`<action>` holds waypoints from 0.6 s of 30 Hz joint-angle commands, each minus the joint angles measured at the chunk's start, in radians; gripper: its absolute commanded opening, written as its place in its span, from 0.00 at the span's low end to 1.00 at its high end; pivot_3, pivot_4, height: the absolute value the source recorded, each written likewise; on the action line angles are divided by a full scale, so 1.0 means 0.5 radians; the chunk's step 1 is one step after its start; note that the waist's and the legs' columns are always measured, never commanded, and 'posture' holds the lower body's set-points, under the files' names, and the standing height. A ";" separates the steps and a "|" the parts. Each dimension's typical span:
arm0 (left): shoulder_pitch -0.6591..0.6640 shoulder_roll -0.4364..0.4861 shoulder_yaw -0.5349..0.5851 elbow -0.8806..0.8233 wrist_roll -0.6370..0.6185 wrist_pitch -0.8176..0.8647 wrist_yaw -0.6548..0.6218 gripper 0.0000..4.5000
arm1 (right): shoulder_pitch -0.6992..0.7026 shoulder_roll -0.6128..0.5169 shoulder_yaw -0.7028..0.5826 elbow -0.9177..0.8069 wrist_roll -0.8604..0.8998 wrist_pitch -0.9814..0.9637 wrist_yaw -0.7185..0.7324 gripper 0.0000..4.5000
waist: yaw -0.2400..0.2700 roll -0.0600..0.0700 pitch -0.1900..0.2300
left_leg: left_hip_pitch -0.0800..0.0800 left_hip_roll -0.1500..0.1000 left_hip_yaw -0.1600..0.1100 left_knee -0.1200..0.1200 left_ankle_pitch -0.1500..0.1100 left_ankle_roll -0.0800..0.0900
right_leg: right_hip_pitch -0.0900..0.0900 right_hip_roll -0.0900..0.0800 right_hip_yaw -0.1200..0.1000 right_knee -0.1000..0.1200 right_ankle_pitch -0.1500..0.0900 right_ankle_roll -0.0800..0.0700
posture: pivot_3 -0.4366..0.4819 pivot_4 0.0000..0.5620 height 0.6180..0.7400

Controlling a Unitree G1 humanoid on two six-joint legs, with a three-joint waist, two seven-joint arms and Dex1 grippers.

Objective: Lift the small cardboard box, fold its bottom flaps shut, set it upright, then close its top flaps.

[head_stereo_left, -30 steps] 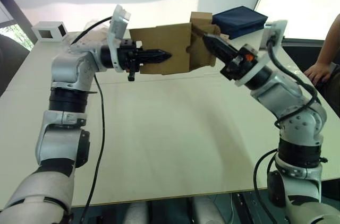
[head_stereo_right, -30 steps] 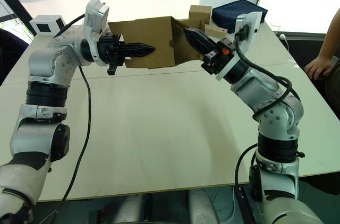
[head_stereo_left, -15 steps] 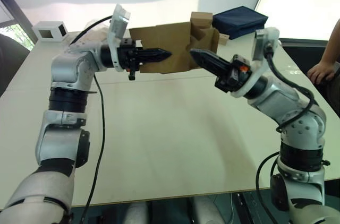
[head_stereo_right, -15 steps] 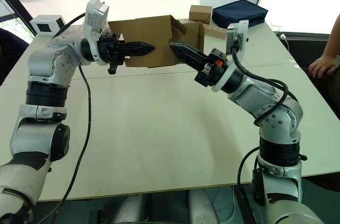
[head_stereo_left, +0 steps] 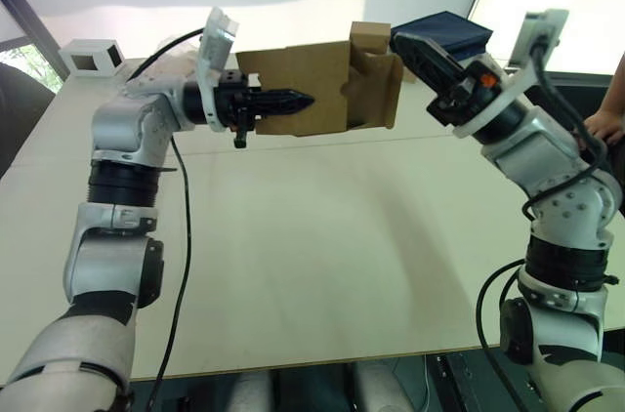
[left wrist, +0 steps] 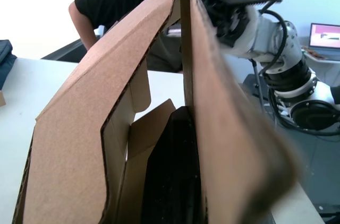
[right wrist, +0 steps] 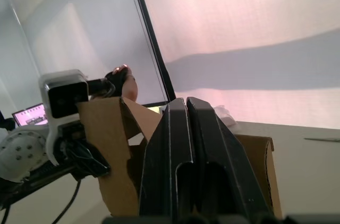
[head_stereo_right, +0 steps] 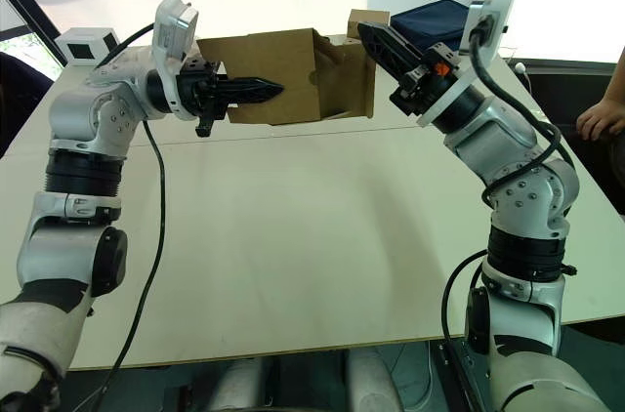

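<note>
Holding the small cardboard box (head_stereo_left: pixel 322 90) in the air above the white table (head_stereo_left: pixel 322 236), the left gripper (head_stereo_left: pixel 298 100) pinches one wall of it, one finger inside and one outside. The box lies on its side with its flaps open. The right gripper (head_stereo_left: pixel 410 46) is just beside the box's far end, its fingers pressed together; it probably does not touch the cardboard. Behind the box sits a dark blue bag (head_stereo_left: pixel 444 38).

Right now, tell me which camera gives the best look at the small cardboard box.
The right eye view: the small cardboard box shows whole, held off the table by the left tool. The left eye view shows much the same. The left wrist view shows its inside and flaps close up; the right wrist view shows parts.
</note>
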 commanded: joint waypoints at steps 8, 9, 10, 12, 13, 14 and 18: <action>-0.023 0.005 0.041 -0.078 -0.043 0.014 0.030 0.00 | -0.053 0.172 0.147 -0.046 -0.148 -0.074 0.081 0.01 | 0.005 0.000 0.000 | 0.000 0.000 0.000 0.000 0.001 -0.001 | 0.000 -0.002 0.000 0.000 0.000 0.000 | 0.48 0.27 1.00; -0.024 -0.002 0.043 -0.079 -0.048 0.020 0.035 0.00 | -0.048 0.191 0.153 -0.056 -0.144 -0.070 0.075 0.01 | 0.003 0.000 0.000 | 0.000 -0.001 0.000 0.000 0.001 -0.001 | 0.000 -0.002 0.000 0.000 0.000 0.000 | 0.48 0.27 1.00; -0.025 -0.006 0.045 -0.081 -0.052 0.024 0.039 0.00 | -0.045 0.206 0.157 -0.062 -0.143 -0.067 0.072 0.01 | 0.002 0.000 0.000 | 0.000 -0.001 0.000 0.000 0.001 -0.001 | 0.000 -0.001 0.000 0.000 0.000 0.000 | 0.48 0.27 1.00; -0.019 -0.018 0.041 -0.092 -0.061 0.035 0.039 0.00 | -0.045 0.233 0.166 -0.069 -0.155 -0.066 0.067 0.01 | 0.000 0.000 0.000 | 0.000 0.000 0.000 0.000 0.000 -0.001 | 0.000 -0.001 0.000 0.000 0.000 0.000 | 0.48 0.27 1.00; -0.012 -0.030 0.037 -0.104 -0.073 0.047 0.037 0.00 | -0.047 0.249 0.176 -0.069 -0.168 -0.068 0.065 0.01 | -0.001 0.000 0.000 | 0.000 0.000 0.000 0.000 0.000 -0.001 | 0.000 0.000 0.000 0.000 0.000 0.000 | 0.48 0.27 1.00; -0.007 -0.037 0.034 -0.113 -0.082 0.056 0.036 0.00 | -0.049 0.262 0.183 -0.069 -0.178 -0.070 0.064 0.01 | -0.001 0.000 0.000 | 0.000 0.000 0.000 0.000 0.000 -0.001 | -0.001 0.000 0.000 0.000 0.000 0.000 | 0.48 0.27 1.00; -0.006 -0.063 0.059 -0.151 -0.158 0.134 0.044 0.00 | -0.047 0.298 0.208 -0.074 -0.220 -0.071 0.060 0.01 | 0.001 0.000 0.000 | 0.000 0.000 0.000 0.000 0.001 -0.001 | 0.000 -0.001 0.000 0.000 0.000 0.000 | 0.48 0.27 1.00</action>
